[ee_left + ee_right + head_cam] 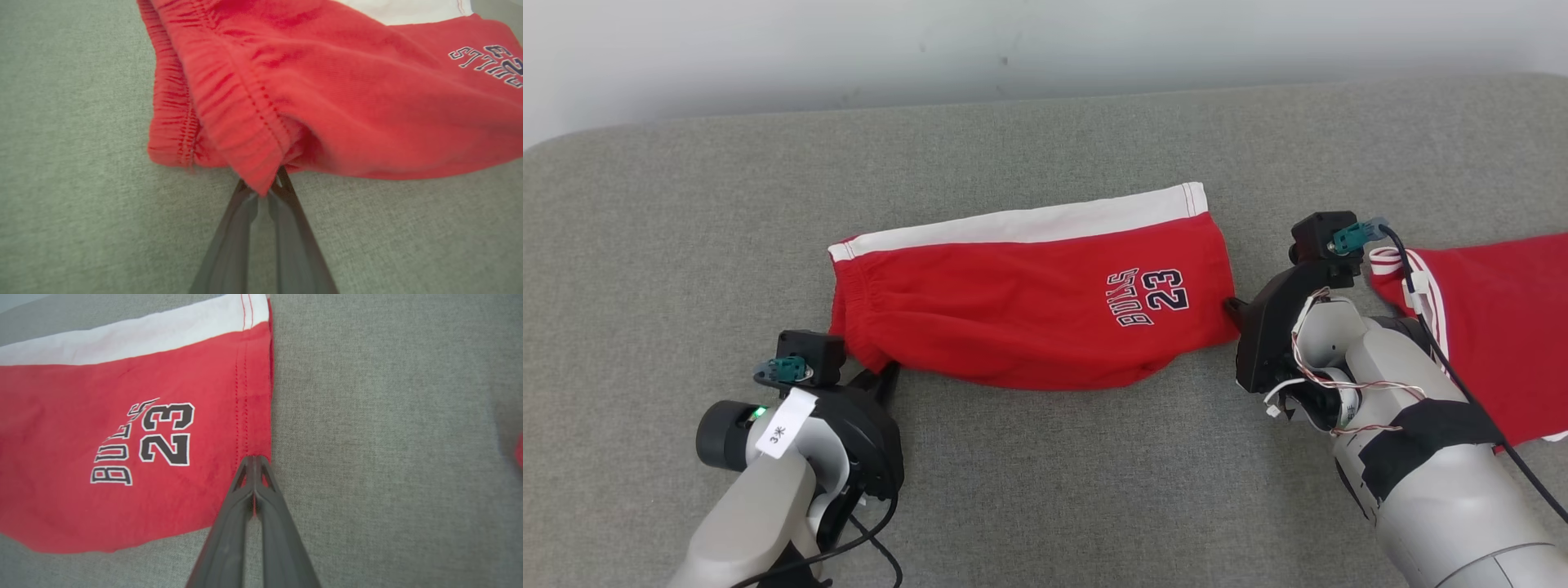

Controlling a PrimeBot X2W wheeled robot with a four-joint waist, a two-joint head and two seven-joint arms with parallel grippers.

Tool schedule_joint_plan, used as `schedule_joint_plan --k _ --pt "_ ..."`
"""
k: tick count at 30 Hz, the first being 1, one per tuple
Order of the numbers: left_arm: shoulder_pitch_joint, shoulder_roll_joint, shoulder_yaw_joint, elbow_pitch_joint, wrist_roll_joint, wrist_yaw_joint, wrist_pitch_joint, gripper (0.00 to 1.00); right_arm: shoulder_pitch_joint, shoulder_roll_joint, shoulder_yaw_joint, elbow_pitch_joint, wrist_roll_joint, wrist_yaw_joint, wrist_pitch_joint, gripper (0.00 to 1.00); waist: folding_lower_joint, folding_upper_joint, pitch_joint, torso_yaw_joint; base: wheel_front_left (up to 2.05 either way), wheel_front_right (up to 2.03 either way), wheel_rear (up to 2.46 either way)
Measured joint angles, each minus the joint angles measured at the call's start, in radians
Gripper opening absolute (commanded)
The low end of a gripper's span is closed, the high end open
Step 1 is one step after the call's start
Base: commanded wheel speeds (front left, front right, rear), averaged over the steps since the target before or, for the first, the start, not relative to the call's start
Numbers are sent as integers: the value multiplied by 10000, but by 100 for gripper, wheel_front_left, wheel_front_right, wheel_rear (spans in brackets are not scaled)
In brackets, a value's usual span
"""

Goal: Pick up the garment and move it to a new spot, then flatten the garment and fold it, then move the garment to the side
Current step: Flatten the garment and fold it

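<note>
The garment (pixel 1029 310) is a pair of red shorts with a white side stripe and "BULLS 23" print, lying folded lengthwise on the grey table. My left gripper (pixel 886 377) is at its near-left corner. In the left wrist view that gripper (pixel 271 190) is shut on the elastic waistband corner of the garment (pixel 347 102), which is slightly lifted. My right gripper (pixel 1232 309) is at the near-right corner. The right wrist view shows this gripper (pixel 254 461) shut on the stitched leg hem of the garment (pixel 122 457), with red cloth between the fingertips.
A second red cloth (pixel 1494 327) with white stripes lies at the table's right edge, partly behind my right forearm. The grey fabric table (pixel 1045 139) stretches back to a pale wall, with open surface behind and in front of the shorts.
</note>
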Motion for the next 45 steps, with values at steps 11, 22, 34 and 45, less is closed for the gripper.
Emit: schedule_joint_plan --k 11,22,34,45 --pt "4 -35 -130 405 -13 -19 -201 0 114 21 -35 384 117 151 -410 0 0 0 -248 -11 0 0 0" --pt "603 167 -640 408 -13 -104 -633 2 1574 -240 -38 -516 343 384 -1030 40 0 -2 -715 -40 0 0 0" --pt "540 165 -796 297 -119 -104 -690 1 1028 -217 -98 -775 339 345 -1214 100 0 -2 -509 29 0 0 0" --pt "18 -15 -1175 84 -230 -105 -686 2 583 -219 -207 107 347 38 -978 100 0 -1 -66 392 0 0 0"
